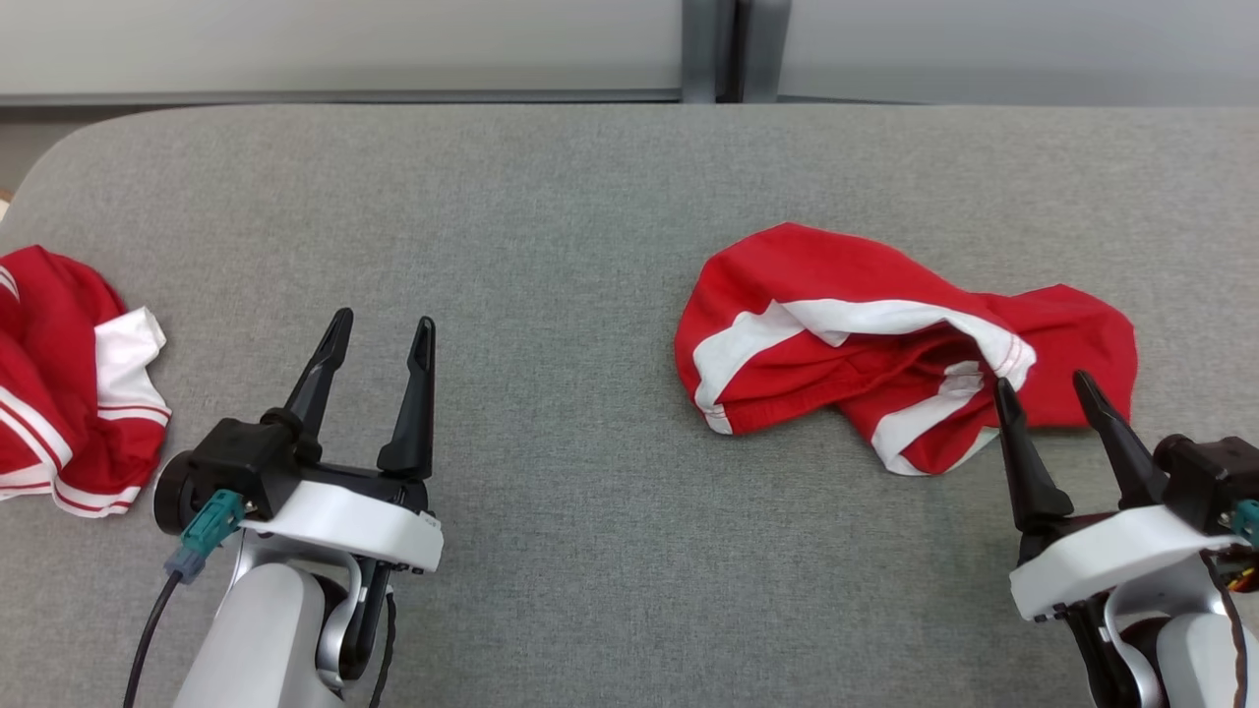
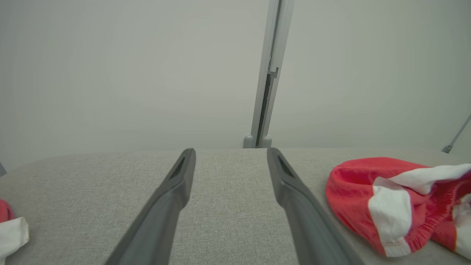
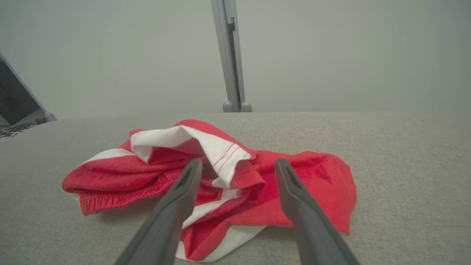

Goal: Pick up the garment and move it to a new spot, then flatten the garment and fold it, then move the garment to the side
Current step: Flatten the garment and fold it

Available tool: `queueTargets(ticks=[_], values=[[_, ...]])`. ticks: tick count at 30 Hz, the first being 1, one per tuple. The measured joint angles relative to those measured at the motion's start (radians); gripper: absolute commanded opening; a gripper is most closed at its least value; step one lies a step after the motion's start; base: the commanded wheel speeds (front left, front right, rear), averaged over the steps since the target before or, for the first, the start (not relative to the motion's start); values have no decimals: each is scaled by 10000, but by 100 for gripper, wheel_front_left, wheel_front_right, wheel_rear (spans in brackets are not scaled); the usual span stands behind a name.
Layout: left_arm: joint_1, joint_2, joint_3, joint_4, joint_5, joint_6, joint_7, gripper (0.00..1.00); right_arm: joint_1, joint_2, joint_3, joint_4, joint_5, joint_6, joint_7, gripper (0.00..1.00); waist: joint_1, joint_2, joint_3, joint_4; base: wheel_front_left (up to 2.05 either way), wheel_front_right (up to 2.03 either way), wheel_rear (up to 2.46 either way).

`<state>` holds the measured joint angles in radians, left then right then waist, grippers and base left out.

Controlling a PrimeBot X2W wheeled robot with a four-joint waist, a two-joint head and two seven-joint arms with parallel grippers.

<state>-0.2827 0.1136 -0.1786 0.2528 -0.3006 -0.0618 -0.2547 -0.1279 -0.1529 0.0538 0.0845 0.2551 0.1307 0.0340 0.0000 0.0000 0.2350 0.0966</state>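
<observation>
Tabletop [image 1: 590,197]: grey woven cover, far-left corner rounded. 2 items lie on it. Red-and-white garment [image 1: 866,374] crumpled right of centre. Second garment [image 1: 59,383], same colours, bunched at the left edge, well apart.

Head camera high at the near edge, looking down on the grey counter [image 1: 590,197], both wrist cameras low, facing the far wall [image 2: 110,73], right one close to the red garment [image 3: 323,176], shared by all views

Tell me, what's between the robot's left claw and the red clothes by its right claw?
Just bare grey table, nothing else. The head view shows that empty stretch from the left gripper to the garment.
</observation>
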Motion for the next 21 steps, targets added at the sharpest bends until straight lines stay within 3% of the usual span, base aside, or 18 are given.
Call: queueTargets(ticks=[3, 4, 6, 14, 21], values=[[-141, -29, -23, 36, 0, 0, -12, 100, -327, -4, 119, 500, 31, 0, -104, 100, 0, 0, 216, 112, 0, 0, 0], [-152, -31, -19, 42, 0, 0, -15, 100, -428, 6, 148, 644, 59, 0, -146, 79, 0, 0, 276, 134, 0, 0, 0], [-173, -31, -6, 54, 0, 0, -23, 100, -638, 0, 253, 878, 111, 0, -255, 0, 0, 0, 378, 148, 0, 0, 0], [-274, -13, 69, 50, 2, 19, -54, 100, -1070, -63, 290, 821, 242, 0, -903, 0, 0, 0, 466, 39, 0, 0, 0], [-275, 56, 238, -44, 0, 77, -69, 100, -798, -146, -416, -909, 119, 2, -1340, 0, 0, 0, 460, -223, 0, 0, 0]])
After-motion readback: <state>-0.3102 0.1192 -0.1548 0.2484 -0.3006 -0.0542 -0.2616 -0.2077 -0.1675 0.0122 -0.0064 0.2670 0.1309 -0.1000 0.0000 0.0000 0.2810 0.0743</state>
